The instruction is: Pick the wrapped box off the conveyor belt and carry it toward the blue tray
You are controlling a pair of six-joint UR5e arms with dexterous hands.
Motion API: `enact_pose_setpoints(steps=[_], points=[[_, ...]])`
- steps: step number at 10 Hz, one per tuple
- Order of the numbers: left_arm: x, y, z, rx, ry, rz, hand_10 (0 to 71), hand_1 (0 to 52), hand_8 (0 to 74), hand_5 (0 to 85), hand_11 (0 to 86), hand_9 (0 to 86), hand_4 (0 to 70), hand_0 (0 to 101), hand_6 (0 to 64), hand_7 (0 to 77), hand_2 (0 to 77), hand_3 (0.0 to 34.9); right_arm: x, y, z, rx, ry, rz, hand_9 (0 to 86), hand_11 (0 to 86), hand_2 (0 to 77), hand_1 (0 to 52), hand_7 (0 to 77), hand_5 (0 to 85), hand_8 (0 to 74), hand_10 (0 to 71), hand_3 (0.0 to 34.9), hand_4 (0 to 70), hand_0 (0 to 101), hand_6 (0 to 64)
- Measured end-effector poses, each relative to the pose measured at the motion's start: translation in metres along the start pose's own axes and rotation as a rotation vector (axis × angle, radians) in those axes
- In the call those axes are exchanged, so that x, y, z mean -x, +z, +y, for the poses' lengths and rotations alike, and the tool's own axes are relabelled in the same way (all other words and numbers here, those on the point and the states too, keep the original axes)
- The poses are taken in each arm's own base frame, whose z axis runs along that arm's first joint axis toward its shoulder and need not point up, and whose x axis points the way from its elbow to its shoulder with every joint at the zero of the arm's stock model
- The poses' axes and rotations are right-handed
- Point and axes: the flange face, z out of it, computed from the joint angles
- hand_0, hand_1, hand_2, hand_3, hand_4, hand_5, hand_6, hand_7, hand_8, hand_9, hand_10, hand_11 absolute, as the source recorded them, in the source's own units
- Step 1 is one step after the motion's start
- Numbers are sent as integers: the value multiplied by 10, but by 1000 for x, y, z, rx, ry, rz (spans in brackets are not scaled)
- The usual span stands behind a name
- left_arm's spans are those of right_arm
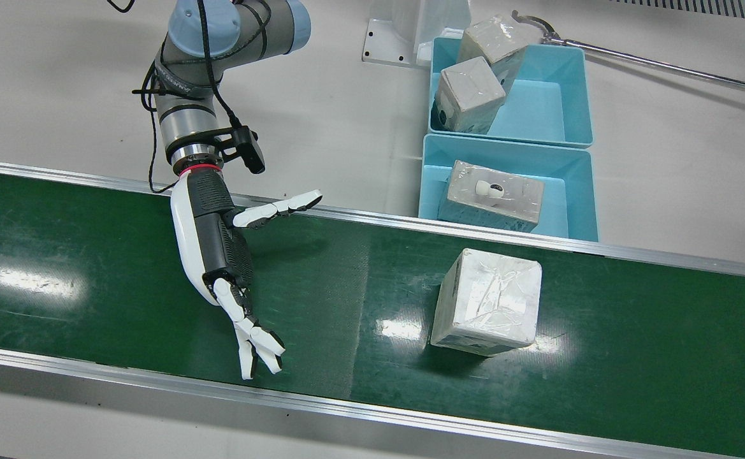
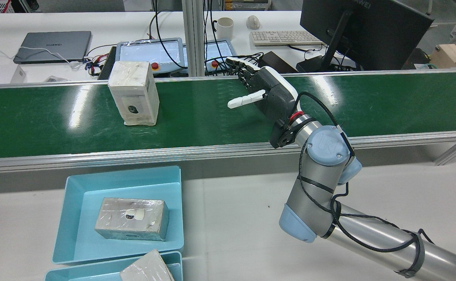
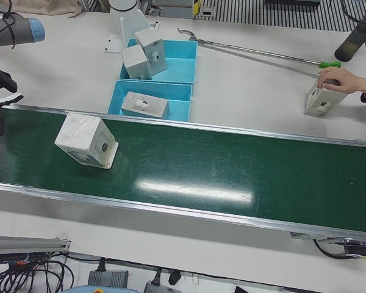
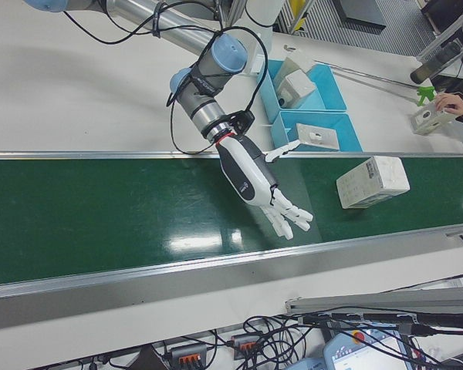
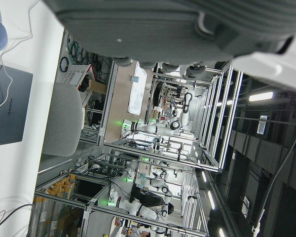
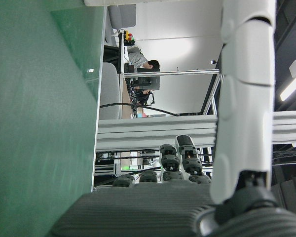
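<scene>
- The right robot hand [image 1: 222, 252] is hanging over the green conveyor belt [image 1: 347, 306], fingers spread wide, holding nothing.
- The wrapped box [image 1: 487, 301] is sitting on the belt, well apart from it, near the blue tray [image 1: 573, 191].

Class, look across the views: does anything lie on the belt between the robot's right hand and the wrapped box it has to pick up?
Nothing visible does. Only bare green conveyor belt lies between the open right hand and the wrapped box.

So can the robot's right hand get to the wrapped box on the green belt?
Probably yes. The right hand is open above the belt, and only bare belt lies between it and the wrapped box.
</scene>
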Motion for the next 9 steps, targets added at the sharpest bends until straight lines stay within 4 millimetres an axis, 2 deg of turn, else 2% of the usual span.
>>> enact_pose_setpoints(steps=[9], points=[[0,0,0,0,0,0,0,0,5,11,5,5,0,0,5,5,11,0,0,-1,-11,-21,-10,-3,11,16,49,147,22,142,0,0,0,82,485,33]])
